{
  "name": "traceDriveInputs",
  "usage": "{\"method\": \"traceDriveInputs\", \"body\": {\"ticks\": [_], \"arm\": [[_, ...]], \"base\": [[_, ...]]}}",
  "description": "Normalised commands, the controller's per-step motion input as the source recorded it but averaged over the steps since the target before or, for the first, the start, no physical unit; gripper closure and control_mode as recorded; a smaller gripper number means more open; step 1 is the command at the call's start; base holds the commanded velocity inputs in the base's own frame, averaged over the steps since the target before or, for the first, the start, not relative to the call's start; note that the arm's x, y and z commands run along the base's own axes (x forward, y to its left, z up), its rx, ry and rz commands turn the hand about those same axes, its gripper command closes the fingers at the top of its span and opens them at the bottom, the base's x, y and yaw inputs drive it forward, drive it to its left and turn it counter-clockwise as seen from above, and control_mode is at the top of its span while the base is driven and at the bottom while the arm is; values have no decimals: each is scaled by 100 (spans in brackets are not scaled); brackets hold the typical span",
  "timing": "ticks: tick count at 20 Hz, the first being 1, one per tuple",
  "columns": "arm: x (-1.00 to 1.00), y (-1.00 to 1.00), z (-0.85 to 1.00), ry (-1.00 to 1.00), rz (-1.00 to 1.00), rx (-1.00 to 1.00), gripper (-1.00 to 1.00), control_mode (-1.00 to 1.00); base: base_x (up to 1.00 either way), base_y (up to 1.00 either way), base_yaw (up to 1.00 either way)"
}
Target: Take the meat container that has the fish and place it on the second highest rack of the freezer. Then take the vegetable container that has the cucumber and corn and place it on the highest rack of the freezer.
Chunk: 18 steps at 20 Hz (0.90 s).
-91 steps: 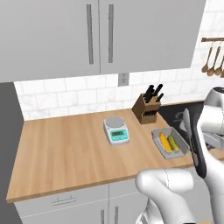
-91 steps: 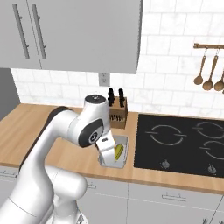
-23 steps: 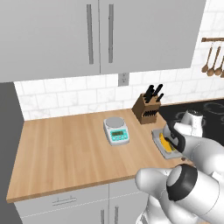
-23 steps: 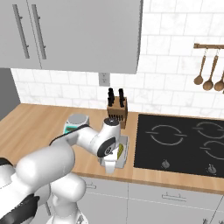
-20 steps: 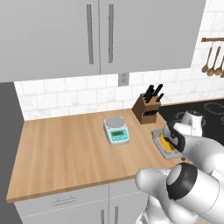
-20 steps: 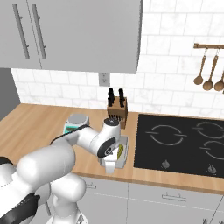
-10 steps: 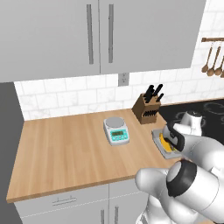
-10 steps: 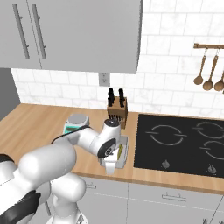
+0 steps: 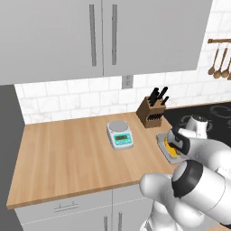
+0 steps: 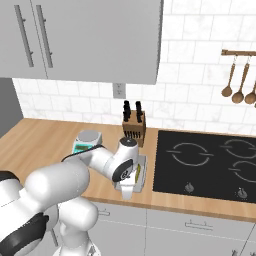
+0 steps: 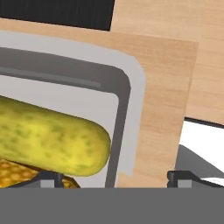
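Reaching low over the wooden surface point(image 9: 67, 158), the arm has its hand down at the vegetable container point(image 10: 140, 172), a shallow grey tray that sits near the front edge of the surface, just beside the black cooktop point(image 10: 210, 167). In the hand view the two fingers point(image 11: 46, 178) stand wide apart, one tip over the inside of the tray and the other outside it, so that the tray's rim point(image 11: 131, 113) lies between them; whether they touch it cannot be told. Inside the tray lies a yellow-green cucumber point(image 11: 48, 138), and an orange cob of corn point(image 11: 17, 173) shows just beside it at the lower edge. In the left base view the tray point(image 9: 163, 143) is partly hidden by the hand. A small kitchen scale point(image 9: 120, 134) stands further left on the surface, and a knife block point(image 9: 152, 112) stands behind the tray against the tiled wall.
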Motion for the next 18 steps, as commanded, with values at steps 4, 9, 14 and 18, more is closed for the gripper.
{"method": "traceDriveInputs", "body": {"ticks": [4, 9, 14, 18], "arm": [[1, 0, -9, 0, 0, 0, -100, -100], [0, 0, -8, 0, 0, 0, -100, -100], [2, 0, -1, 0, 0, 0, -100, -100], [13, 0, -4, 0, 0, 0, -100, -100]], "base": [[0, 0, 0], [0, 0, 0], [0, 0, 0], [0, 0, 0]]}}
